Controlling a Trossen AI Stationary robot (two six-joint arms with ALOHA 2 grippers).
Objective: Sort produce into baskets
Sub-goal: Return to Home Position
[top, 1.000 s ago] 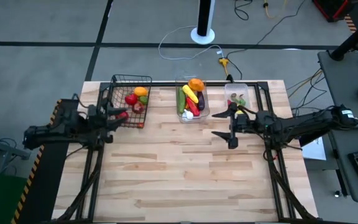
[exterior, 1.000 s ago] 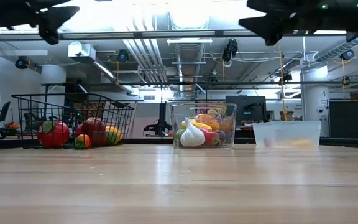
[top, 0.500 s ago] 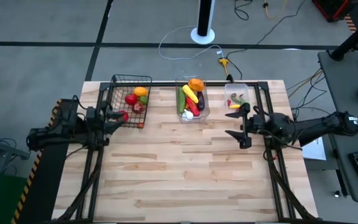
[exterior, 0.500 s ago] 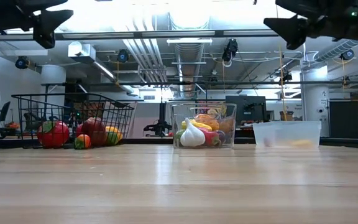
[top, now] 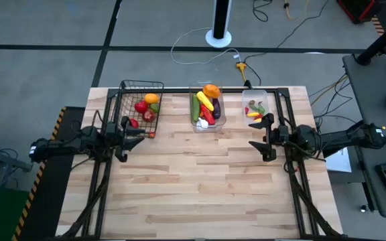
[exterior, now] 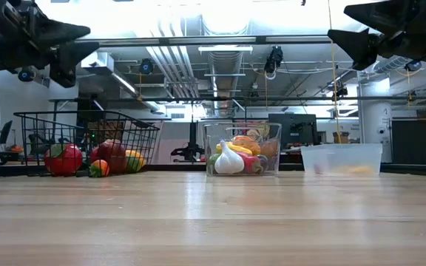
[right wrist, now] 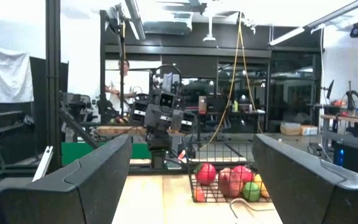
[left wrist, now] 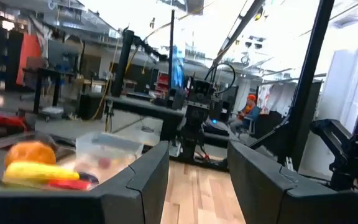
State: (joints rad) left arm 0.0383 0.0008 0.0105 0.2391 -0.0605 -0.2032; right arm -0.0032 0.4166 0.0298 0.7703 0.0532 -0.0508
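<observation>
Seen from above, the left gripper [top: 127, 132] hangs over the table's [top: 193, 194] left edge just in front of the black wire basket [top: 141, 84], and the right gripper [top: 259, 136] hangs over the right side in front of the shallow clear bin [top: 254, 92]. Both point inward toward each other, with the taller clear bin [top: 224, 112] standing between the other two containers along the far edge. All the produce lies inside the containers: red, orange and yellow pieces [top: 146, 107] in the wire basket, a green cucumber [top: 196, 107], a yellow piece, a purple one and an orange one in the taller bin, and a few small red, yellow and green bits in the shallow bin. The level view adds what the overhead one hides: both arms are high above the wood, in the upper corners, and a white garlic [exterior: 228, 159] rests against the taller bin's front wall, while the shallow bin's contents are only a pale blur. Each wrist view settles the fingers: the left gripper's [left wrist: 197, 155] are spread apart with nothing between them, and the right gripper's [right wrist: 192, 162] are spread wider, also empty, looking across at the wire basket and its red fruit [right wrist: 229, 177].
</observation>
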